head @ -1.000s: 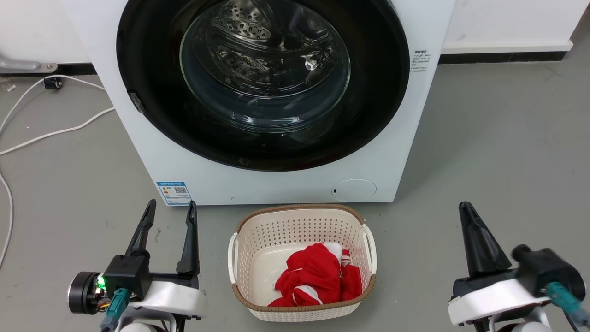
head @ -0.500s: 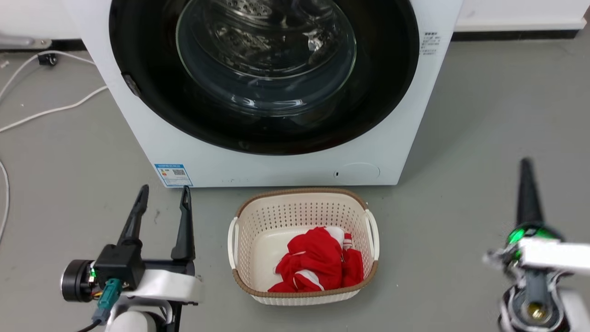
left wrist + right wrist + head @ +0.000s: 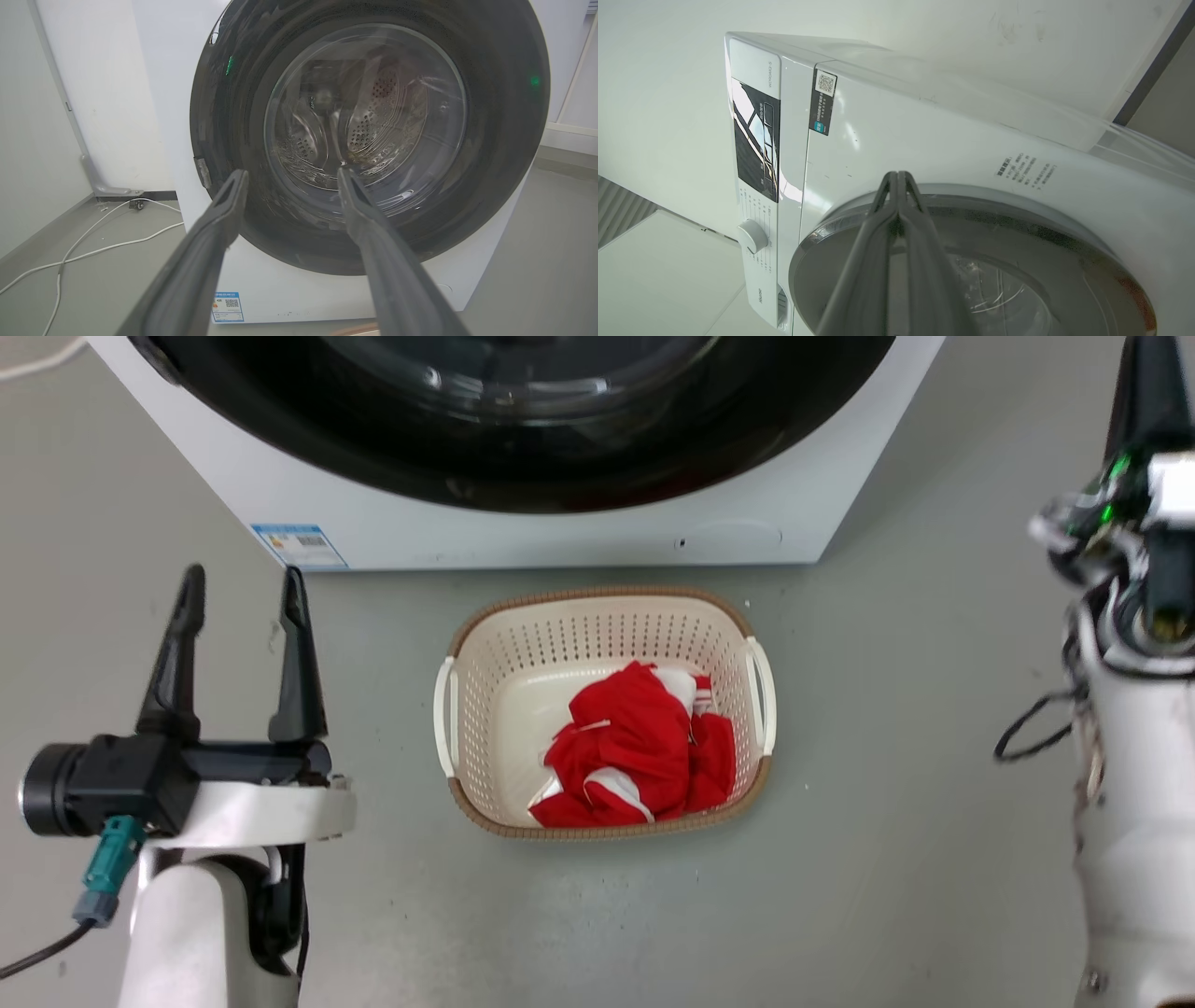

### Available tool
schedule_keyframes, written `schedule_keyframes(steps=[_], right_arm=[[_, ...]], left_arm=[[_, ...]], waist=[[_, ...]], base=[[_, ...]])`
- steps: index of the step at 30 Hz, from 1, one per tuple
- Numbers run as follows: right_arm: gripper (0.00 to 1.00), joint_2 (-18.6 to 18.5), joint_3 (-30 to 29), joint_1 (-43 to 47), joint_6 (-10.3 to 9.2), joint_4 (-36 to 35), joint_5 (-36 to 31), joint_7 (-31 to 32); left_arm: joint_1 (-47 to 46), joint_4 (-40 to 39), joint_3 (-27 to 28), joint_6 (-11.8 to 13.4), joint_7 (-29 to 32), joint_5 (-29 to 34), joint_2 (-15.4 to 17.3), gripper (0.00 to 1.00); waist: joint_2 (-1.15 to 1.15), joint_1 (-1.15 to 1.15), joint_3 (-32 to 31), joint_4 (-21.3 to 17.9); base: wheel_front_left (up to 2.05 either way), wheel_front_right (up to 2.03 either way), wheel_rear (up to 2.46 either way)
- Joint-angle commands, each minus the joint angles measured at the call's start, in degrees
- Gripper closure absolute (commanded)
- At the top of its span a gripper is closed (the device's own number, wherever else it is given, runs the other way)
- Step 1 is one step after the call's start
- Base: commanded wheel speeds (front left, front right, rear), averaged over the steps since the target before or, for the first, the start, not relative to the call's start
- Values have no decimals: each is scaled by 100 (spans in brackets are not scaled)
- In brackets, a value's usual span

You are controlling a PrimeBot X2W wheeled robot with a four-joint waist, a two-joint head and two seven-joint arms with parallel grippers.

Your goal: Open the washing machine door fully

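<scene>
The white washing machine (image 3: 560, 537) stands at the top of the head view, and the lower arc of its glossy black door (image 3: 523, 457) lies flat against its front. In the left wrist view the washing machine door (image 3: 495, 140) faces me with its clear glass bowl, shut against the body. My left gripper (image 3: 244, 577) is open and empty over the floor, short of the machine's left corner. My right gripper (image 3: 897, 176) is shut on nothing, its tips pointing at the door's rim (image 3: 1064, 242) near the upper right of the front.
A cream perforated basket (image 3: 597, 625) holding red cloth (image 3: 644, 747) sits on the grey floor just before the machine. White cables (image 3: 93, 242) trail on the floor left of the machine. The control panel and dial (image 3: 752, 235) show in the right wrist view.
The head camera has tilted down, so the whole picture shifted. My right arm rose from the lower right to the upper right and turned. The left gripper stays open.
</scene>
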Motion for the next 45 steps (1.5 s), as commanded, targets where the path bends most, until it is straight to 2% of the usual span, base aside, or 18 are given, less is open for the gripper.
schedule_keyframes(steps=[1, 7, 13, 17, 21, 30, 45], right_arm=[[100, -96, -60, -403, 0, 265, -10, 142], [100, -324, -236, -1951, 0, 1643, -237, 779], [100, -456, -139, -3241, 0, 2962, -741, 1482], [100, -448, -93, -3818, 0, 3594, -994, 1947], [100, -388, -53, -4177, -6, 3936, -1135, 2363], [100, -229, -223, -4169, 1, 3945, -1049, 3108], [100, -143, -447, -3019, 6, 2821, -537, 5187]], left_arm=[[-140, -50, 29, -38, -13, -35, 30, 0], [-476, -185, 94, -70, -13, -108, 104, 0], [-710, -328, 101, -82, -13, -150, 149, 0], [-803, -386, 51, -88, -13, -187, 164, 0], [-835, -413, -19, -90, -13, -206, 185, 0], [-816, -339, -74, -91, -13, -221, 172, 0], [-591, -110, -97, -92, -13, -146, 111, 0]], waist=[[0, -1, 383, -28], [0, -1, 838, -17], [0, -1, 1208, -17], [0, -1, 1374, 6], [0, -1, 1451, 32], [0, -1, 1432, 70], [0, -1, 943, -22]], base=[[0, 0, 0], [0, 0, 0], [0, 0, 0], [0, 0, 0], [0, 0, 0], [0, 0, 0], [0, 0, 0]])
